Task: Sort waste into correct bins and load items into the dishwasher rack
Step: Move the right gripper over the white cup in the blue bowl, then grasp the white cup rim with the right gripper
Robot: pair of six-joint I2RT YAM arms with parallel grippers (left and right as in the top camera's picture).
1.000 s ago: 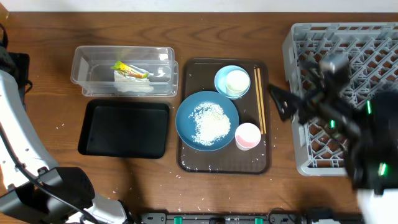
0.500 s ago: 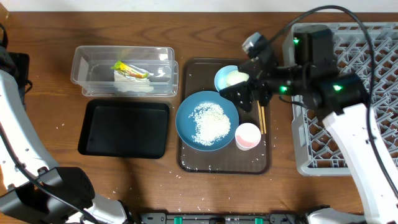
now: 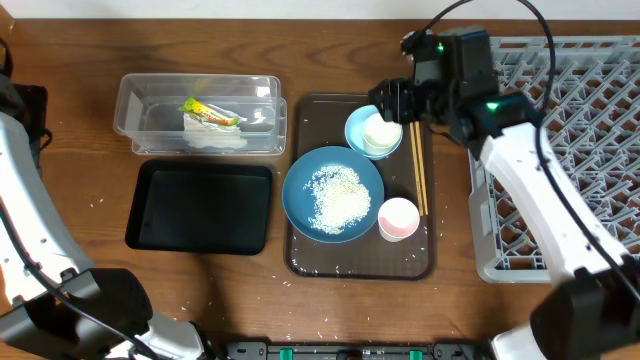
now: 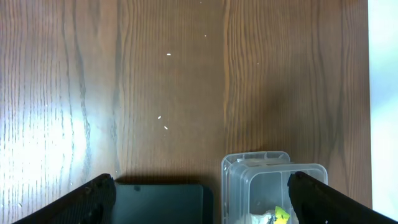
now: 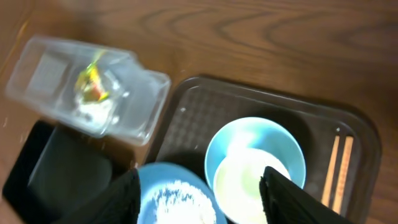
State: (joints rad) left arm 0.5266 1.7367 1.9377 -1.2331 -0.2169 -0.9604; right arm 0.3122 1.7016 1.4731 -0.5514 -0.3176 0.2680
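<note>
We are hovering our right tool (image 5: pixel 200 179) over the white cup (image 5: pixel 249 186), its fingers standing apart and clamping nothing.

The cup is sitting inside the light-blue bowl (image 3: pixel 357 120) on the brown tray (image 3: pixel 310 250), next to the chopsticks (image 3: pixel 418 160). The dark-blue dish (image 3: pixel 300 195) carrying the rice (image 3: pixel 337 195) and the pink cup (image 3: pixel 399 217) are lying on the same tray. The snack wrapper (image 3: pixel 208 110) and the white paper (image 3: pixel 212 137) are resting in the clear tub (image 3: pixel 140 100), and the black tray (image 3: pixel 200 207) is just beside it. The rack (image 3: pixel 570 150) is standing on the right. Our left tool (image 4: pixel 200 180) is hanging above the bench (image 4: pixel 174 74), fingers wide apart and gripping nothing.
</note>
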